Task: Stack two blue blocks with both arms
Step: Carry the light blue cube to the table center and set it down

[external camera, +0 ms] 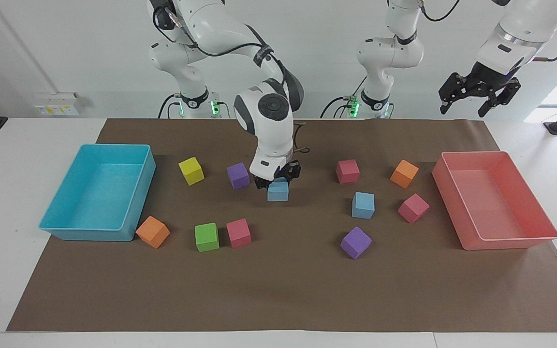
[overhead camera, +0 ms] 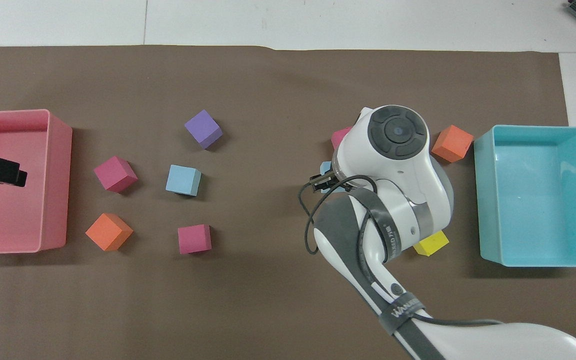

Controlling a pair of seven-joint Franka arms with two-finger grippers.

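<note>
Turquoise plastic forms the tray (external camera: 97, 193) at the left of the facing view, and I see nothing lying inside it; an orange cube (external camera: 153, 232) rests just off its lower right corner. At the right of that view the pink tray (external camera: 493, 200) also shows only its bare floor. From my console the right gripper (external camera: 277, 181) sits at the centre of the facing view, its fingers clamped on the sides of one blue block (external camera: 278, 191), which hangs slightly above the brown mat (external camera: 278, 290). In the overhead view only a sliver of that held blue block (overhead camera: 325, 168) peeks out beside the arm's wrist. The second blue block (external camera: 363, 205) lies on the mat to the right of centre in the facing view, well apart from the held one, among a red cube (external camera: 347, 171), an orange cube (external camera: 403, 173), another red cube (external camera: 413, 208) and a purple cube (external camera: 356, 242). Left of the held block I see a purple cube (external camera: 238, 175) and a yellow cube (external camera: 191, 171), with a green cube (external camera: 207, 237) and a red cube (external camera: 238, 233) side by side lower in the frame. The left gripper (external camera: 479, 99) waits in the air at the upper right of the facing view, above the pink tray's end of the table, fingers spread apart and holding nothing.
</note>
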